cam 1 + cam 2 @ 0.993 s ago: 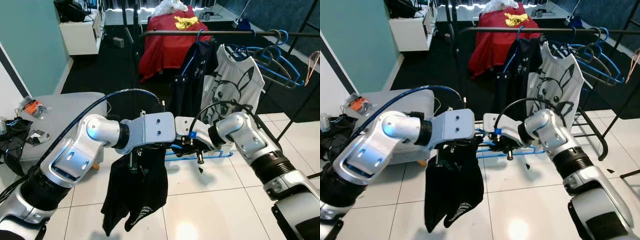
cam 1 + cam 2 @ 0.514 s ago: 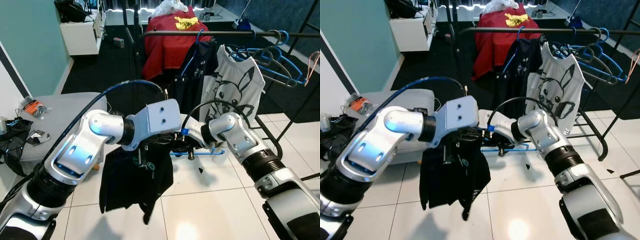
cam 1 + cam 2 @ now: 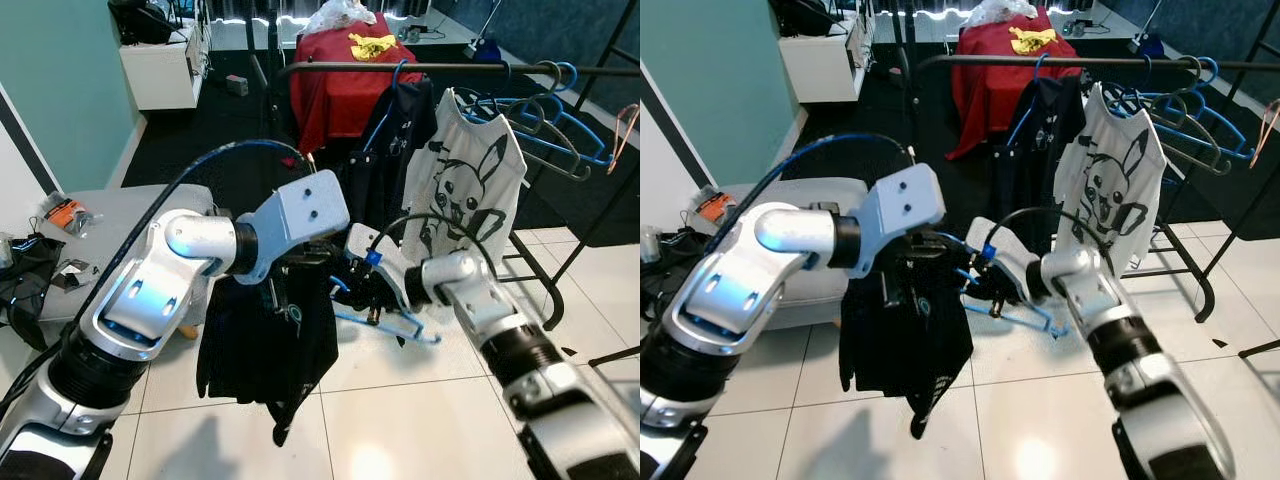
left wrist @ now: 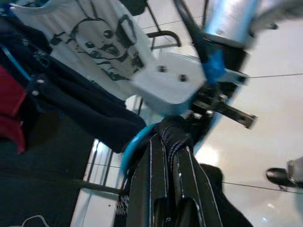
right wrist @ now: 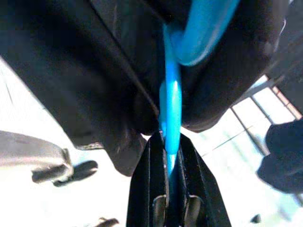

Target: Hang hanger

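Note:
A black garment (image 3: pixel 268 345) hangs in front of me over the white tiles. My left gripper (image 4: pixel 169 153) is shut on a bunch of its cloth at the top. My right gripper (image 5: pixel 171 158) is shut on the bar of a blue hanger (image 3: pixel 390 322), right next to the garment's top edge. The hanger slopes down to the right, and its near end runs into the black cloth. Further back, the clothes rack's dark rail (image 3: pixel 450 67) crosses at head height.
On the rail hang a white T-shirt with a rabbit print (image 3: pixel 462 185), a dark garment on a blue hanger (image 3: pixel 392 150) and several empty blue hangers (image 3: pixel 548 128). A red garment (image 3: pixel 345 80) lies behind. A grey low table (image 3: pixel 110 215) is at left.
My left arm has lifted the black garment and bunched it higher. The right gripper has turned almost in place, and the hanger has tilted from level to sloping down on the right.

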{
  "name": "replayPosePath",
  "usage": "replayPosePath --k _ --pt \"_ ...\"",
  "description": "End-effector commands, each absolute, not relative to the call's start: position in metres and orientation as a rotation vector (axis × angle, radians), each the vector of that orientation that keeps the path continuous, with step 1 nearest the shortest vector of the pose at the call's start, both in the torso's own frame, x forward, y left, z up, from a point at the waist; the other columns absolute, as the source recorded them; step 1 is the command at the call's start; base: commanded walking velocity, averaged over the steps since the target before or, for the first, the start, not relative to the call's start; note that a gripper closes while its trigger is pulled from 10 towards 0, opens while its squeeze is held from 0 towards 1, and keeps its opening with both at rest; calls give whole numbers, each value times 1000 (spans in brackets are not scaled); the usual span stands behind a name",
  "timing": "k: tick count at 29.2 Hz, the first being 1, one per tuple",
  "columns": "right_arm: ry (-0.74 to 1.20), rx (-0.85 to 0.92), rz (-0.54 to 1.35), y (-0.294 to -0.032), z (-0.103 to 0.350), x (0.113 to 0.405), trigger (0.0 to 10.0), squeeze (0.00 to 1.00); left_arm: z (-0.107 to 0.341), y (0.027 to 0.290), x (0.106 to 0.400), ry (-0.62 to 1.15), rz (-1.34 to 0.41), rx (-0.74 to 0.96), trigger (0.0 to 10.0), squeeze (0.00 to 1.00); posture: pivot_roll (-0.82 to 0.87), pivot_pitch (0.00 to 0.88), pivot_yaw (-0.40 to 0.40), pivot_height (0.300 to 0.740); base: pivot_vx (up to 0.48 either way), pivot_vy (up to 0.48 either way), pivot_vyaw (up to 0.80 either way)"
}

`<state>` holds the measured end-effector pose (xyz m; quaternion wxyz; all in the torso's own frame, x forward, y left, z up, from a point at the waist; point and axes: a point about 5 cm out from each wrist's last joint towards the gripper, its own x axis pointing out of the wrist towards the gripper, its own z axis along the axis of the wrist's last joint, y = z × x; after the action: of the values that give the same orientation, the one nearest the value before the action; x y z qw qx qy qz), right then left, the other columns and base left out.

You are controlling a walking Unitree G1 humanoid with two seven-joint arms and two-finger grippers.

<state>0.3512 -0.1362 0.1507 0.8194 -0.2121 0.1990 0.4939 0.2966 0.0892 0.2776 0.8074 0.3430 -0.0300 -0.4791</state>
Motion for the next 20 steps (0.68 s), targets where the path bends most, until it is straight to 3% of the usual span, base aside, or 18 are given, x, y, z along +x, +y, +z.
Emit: replayPosePath --k 1,2,7,8,12,14,16,20 --pt "404 -342 980 -139 147 348 10000 0 280 95 300 -65 -975 748 10000 0 -9 68 -37 740 0 0 0" --pt "410 -238 936 -140 137 340 10000 0 278 99 305 -60 -928 747 10000 0 -10 65 -31 740 0 0 0" --pt "451 -48 905 -139 124 317 10000 0 276 106 319 -70 -800 756 10000 0 -14 62 -20 740 0 0 0" --pt "478 51 805 -145 117 311 10000 0 278 108 325 -85 -747 757 10000 0 -18 62 -20 740 0 0 0" --pt "463 115 665 -154 112 313 10000 0 279 109 328 -95 -719 766 10000 0 -20 62 -18 740 0 0 0" --pt "398 235 388 -178 107 322 10000 0 277 109 331 -96 -710 774 10000 0 -22 60 -11 740 0 0 0" --pt "360 307 261 -190 107 325 10000 0 276 108 332 -97 -706 779 10000 0 -20 60 -11 740 0 0 0" --pt "332 367 180 -197 108 326 10000 0 276 107 333 -100 -701 786 10000 0 -19 60 -11 740 0 0 0"
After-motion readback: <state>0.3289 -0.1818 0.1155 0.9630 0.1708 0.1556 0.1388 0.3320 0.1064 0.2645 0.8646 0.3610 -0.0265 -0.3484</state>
